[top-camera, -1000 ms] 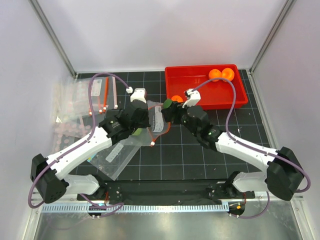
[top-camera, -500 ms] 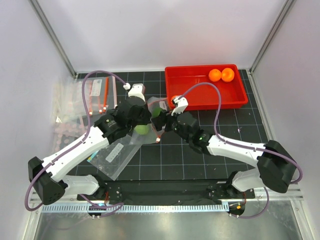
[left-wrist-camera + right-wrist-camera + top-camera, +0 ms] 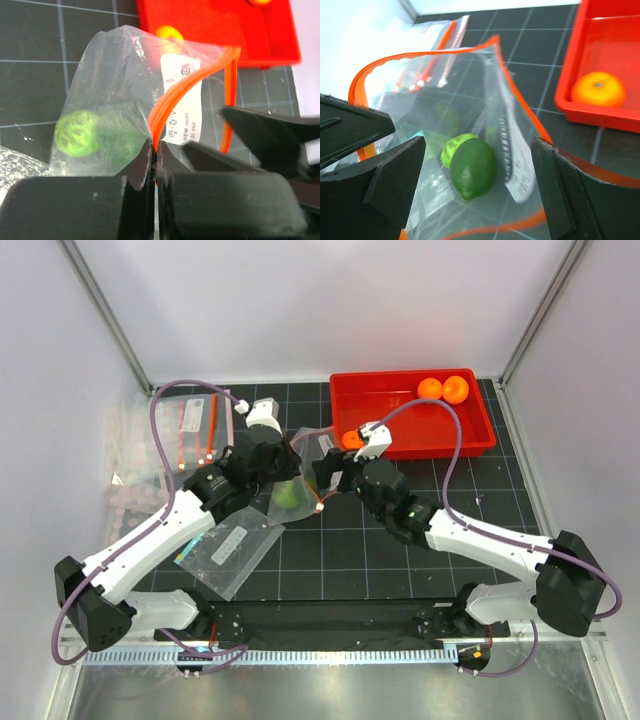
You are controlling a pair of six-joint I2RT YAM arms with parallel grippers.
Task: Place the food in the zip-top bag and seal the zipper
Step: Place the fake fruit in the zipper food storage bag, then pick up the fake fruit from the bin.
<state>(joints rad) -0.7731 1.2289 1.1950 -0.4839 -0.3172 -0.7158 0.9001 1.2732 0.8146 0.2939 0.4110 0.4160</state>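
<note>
The zip-top bag [image 3: 297, 480] is held up at mid table with its mouth open. My left gripper [image 3: 284, 460] is shut on its red-orange zipper [image 3: 172, 95], pinching the strip between the fingertips [image 3: 156, 150]. The smooth dark green fruit [image 3: 472, 167] and the bumpy light green fruit [image 3: 449, 148] lie together inside the bag. My right gripper [image 3: 326, 472] is open and empty at the bag's mouth, its fingers [image 3: 395, 167] spread wide either side of the fruits. Three orange fruits [image 3: 430, 389] [image 3: 456, 388] [image 3: 351, 439] sit in the red tray [image 3: 420, 425].
Spare clear pouches [image 3: 190, 425] lie at the back left. Another flat clear pouch [image 3: 232, 543] lies under my left arm. The red tray's near left corner is close behind the bag. Enclosure walls stand on the left, right and back.
My right gripper brought the dark green fruit from near the tray to the bag and let it go inside. My left gripper raised the bag's mouth.
</note>
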